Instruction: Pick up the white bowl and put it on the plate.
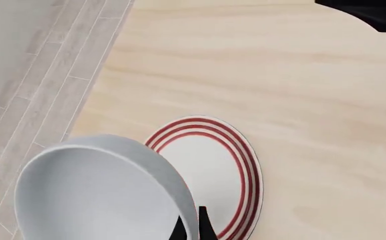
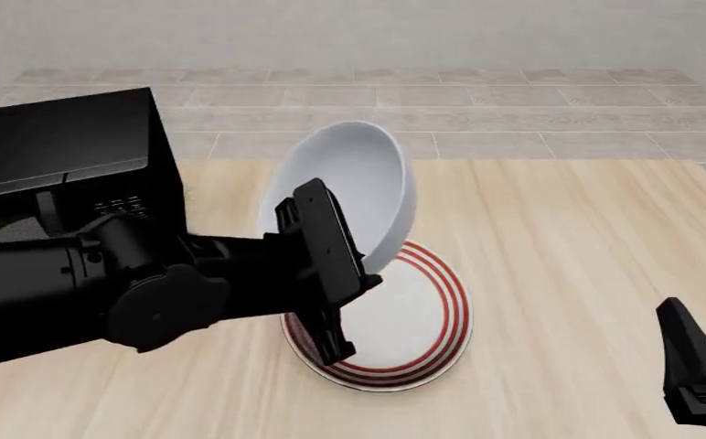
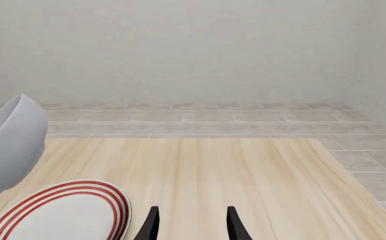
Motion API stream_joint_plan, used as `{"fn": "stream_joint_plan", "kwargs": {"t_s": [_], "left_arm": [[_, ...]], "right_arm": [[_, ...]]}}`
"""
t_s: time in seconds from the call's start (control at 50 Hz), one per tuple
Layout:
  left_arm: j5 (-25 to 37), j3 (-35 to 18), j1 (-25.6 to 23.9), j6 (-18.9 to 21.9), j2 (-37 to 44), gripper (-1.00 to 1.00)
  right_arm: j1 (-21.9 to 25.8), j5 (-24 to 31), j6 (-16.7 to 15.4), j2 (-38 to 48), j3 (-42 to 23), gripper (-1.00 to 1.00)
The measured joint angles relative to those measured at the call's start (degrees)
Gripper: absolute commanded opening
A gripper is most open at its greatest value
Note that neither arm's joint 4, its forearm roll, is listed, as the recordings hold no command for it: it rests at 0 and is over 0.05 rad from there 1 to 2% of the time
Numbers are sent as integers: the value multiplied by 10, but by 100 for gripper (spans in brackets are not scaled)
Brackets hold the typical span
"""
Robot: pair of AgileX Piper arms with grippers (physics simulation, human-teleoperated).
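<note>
The white bowl (image 2: 356, 178) hangs tilted on its side above the table, over the far left part of the plate (image 2: 417, 322). My left gripper (image 2: 359, 267) is shut on the bowl's lower rim. In the left wrist view the bowl (image 1: 93, 195) fills the near corner, with the left gripper (image 1: 191, 227) pinching its rim, and the red-ringed plate (image 1: 214, 170) lies flat on the wood just beyond. My right gripper (image 3: 191, 225) is open with nothing between its fingers, low over the table to the right of the plate (image 3: 59, 215). The bowl (image 3: 9, 145) shows at that view's edge.
The light wooden table (image 2: 572, 238) ends at a grey tiled floor (image 2: 476, 119) behind and to the right. The bulky black left arm (image 2: 72, 274) covers the table's left side. The right arm (image 1: 373, 12) shows as a dark shape in the left wrist view.
</note>
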Motion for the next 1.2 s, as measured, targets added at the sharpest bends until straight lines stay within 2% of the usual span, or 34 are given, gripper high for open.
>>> {"fn": "stream_joint_plan", "kwargs": {"t_s": [0.64, 1.2], "left_arm": [[-32, -8, -12, -40, 57, -100], [-62, 1, -17, -55, 86, -100]], "right_arm": [[0, 0, 0, 0, 0, 100], [0, 0, 0, 0, 0, 100]]}}
